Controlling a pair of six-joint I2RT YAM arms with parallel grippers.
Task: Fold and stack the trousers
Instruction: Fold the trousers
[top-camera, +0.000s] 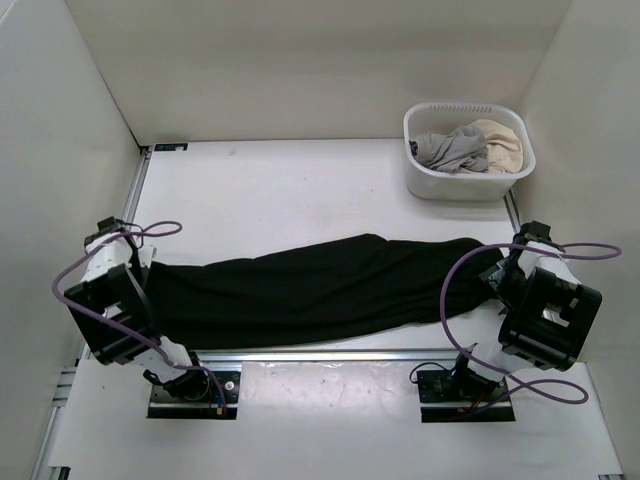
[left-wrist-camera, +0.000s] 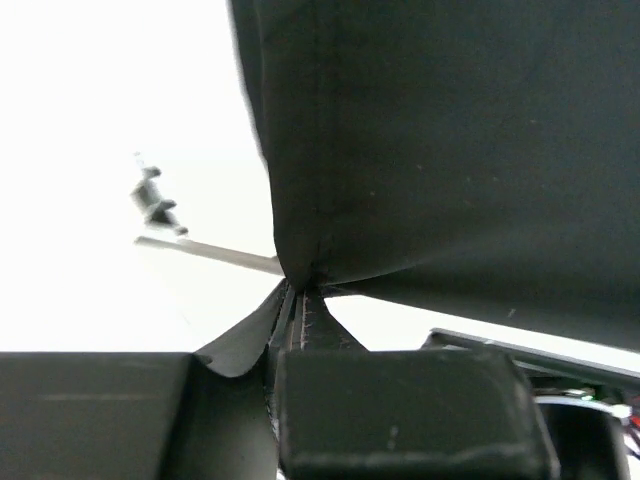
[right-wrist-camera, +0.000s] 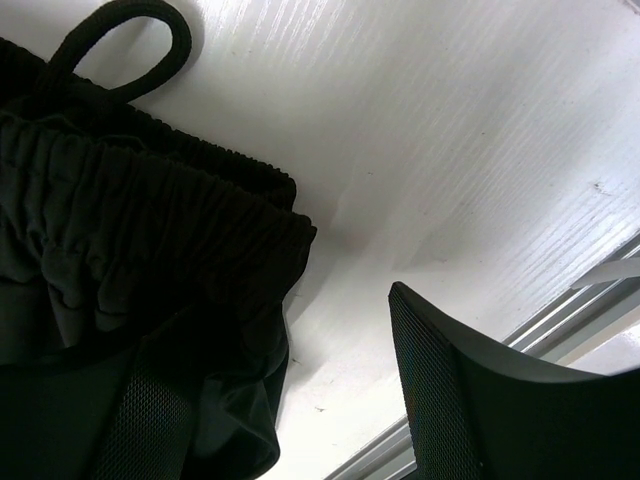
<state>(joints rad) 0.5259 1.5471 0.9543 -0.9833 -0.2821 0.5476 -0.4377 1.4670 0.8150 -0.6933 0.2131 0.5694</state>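
**Trousers stretched out, one end held**
The plain matte-black soft-fabric trousers lie lengthwise across the white table, near its front edge.

The left gripper is clenched on the hem end. The right gripper stands with jaws spread at the elastic waistband, grasping nothing. For a clean fold, the right should probably close on all the waistband layers. Both ends could then lift evenly, keeping the cloth taut and away from the white plastic basket.
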